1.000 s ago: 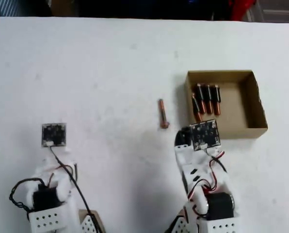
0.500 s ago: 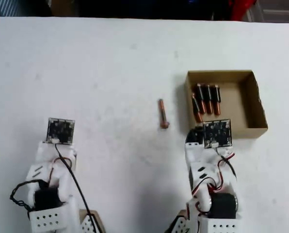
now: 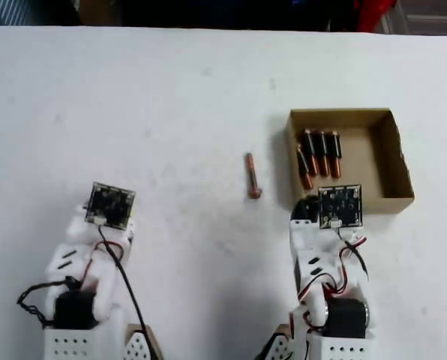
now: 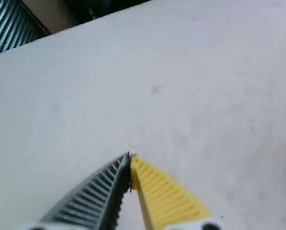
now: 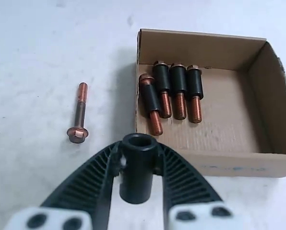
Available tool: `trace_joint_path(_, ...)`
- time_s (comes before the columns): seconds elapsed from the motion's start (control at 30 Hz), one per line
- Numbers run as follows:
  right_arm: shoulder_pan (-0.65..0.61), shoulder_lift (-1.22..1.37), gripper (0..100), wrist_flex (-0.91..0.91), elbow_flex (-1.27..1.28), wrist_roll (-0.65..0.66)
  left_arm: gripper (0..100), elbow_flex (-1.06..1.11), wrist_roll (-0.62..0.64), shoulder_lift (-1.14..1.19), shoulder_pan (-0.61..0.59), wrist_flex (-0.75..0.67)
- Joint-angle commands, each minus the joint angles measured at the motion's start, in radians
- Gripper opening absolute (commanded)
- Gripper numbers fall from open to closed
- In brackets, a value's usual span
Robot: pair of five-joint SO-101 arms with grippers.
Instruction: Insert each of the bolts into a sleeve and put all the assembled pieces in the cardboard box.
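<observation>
A bare copper bolt (image 3: 250, 177) lies on the white table, head toward the arms, just left of the cardboard box (image 3: 388, 161). The bolt (image 5: 78, 113) and box (image 5: 272, 96) also show in the right wrist view. Several assembled bolts with black sleeves (image 5: 171, 93) lie side by side in the box's left part. My right gripper (image 5: 138, 167) is shut on a black sleeve (image 5: 137, 167), held upright just in front of the box's near wall. My left gripper (image 4: 130, 165) hangs over bare table at the near left, fingers shut with nothing between them.
The white table (image 3: 171, 105) stretches wide and bare to the left and behind the box. The right part of the box floor (image 5: 229, 110) is free. A dark room edge runs along the table's far side.
The left arm's wrist has swung slightly right. The right arm with the sleeve has shifted a little right and back, toward the box's near wall.
</observation>
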Motion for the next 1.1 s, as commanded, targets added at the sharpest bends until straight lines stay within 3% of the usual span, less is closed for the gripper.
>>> trace_joint_path(0.0,0.007,-0.012,3.4,-0.027,-0.008,-0.011,2,-0.130,-0.009,-0.002,0.015,0.052)
trace_joint_path(0.2,0.005,-0.012,3.4,-0.027,-0.008,-0.011,2,-0.247,-0.009,0.018,0.015,0.121)
trace_joint_path(0.4,0.002,-0.010,3.4,-0.027,-0.008,-0.011,2,-0.448,-0.006,0.337,0.021,0.115)
trace_joint_path(0.73,0.008,-0.010,3.4,-0.027,-0.008,-0.011,2,-0.775,-0.005,0.892,0.294,0.115)
trace_joint_path(1.07,0.070,-0.010,3.4,-0.027,-0.006,-0.011,2,-1.074,0.008,1.379,0.389,0.115)
